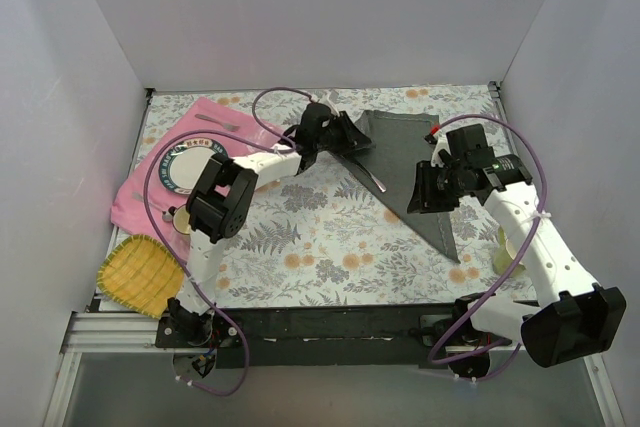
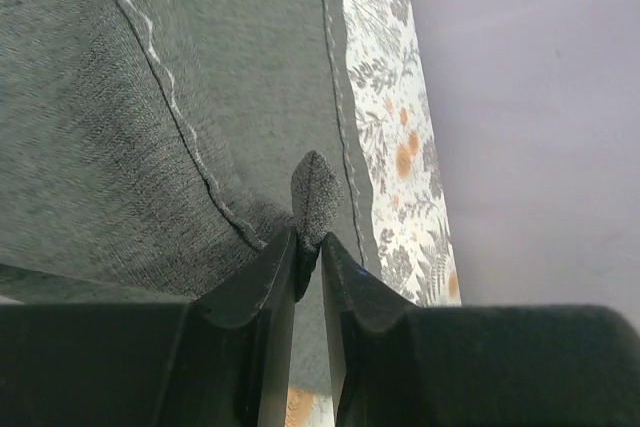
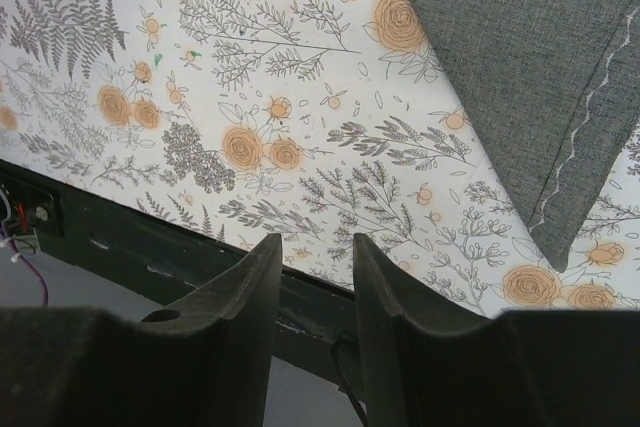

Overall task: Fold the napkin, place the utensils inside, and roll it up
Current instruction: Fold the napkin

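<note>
The dark grey napkin (image 1: 425, 162) lies folded into a long triangle at the centre right of the floral table. My left gripper (image 1: 345, 139) is at its far left edge, shut on a corner of the cloth (image 2: 316, 195) and lifting that flap. The left wrist view shows the napkin's stitched hem (image 2: 180, 127) spread below. A slim silver utensil (image 1: 373, 180) lies at the napkin's left edge. Another utensil (image 1: 215, 121) lies on the pink placemat. My right gripper (image 1: 422, 193) hovers over the napkin's middle, open and empty (image 3: 318, 247), with the napkin's near tip (image 3: 540, 67) to its right.
The pink placemat (image 1: 140, 192) at the left holds a round plate (image 1: 190, 169). A yellow woven basket (image 1: 140, 275) sits at the near left corner. A pale cup (image 1: 505, 247) stands behind the right arm. White walls enclose three sides.
</note>
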Controlling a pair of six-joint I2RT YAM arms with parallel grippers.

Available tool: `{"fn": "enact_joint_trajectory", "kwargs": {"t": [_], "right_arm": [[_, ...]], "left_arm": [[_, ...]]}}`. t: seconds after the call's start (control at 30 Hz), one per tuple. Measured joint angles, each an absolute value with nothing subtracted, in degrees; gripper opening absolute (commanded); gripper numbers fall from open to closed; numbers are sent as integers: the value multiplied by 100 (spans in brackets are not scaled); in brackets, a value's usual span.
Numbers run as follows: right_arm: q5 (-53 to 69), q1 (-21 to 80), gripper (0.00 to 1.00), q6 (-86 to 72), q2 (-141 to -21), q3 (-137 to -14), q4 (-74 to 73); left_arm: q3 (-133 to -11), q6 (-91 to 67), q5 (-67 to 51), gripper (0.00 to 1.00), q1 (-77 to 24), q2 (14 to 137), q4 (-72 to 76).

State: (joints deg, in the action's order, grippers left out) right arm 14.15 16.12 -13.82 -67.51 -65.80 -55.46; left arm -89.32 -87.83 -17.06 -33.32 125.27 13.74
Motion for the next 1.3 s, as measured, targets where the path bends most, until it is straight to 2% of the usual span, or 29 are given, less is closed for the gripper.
{"fn": "enact_joint_trajectory", "kwargs": {"t": [0.47,0.87,1.3], "right_arm": [[1415,1612,43,-1463,-6608,-6392,-5529],[1411,1608,43,-1457,-6604,-6361,-5529],[1409,1608,43,-1409,-6589,-6276,-5555]], "left_arm": [[-8370,-8783,-1785,20,-3728,12374,1210],[-8353,-8805,-1872,26,-3730,12374,1188],[-8353,-9070,-1979,24,-3730,12444,1372]]}}
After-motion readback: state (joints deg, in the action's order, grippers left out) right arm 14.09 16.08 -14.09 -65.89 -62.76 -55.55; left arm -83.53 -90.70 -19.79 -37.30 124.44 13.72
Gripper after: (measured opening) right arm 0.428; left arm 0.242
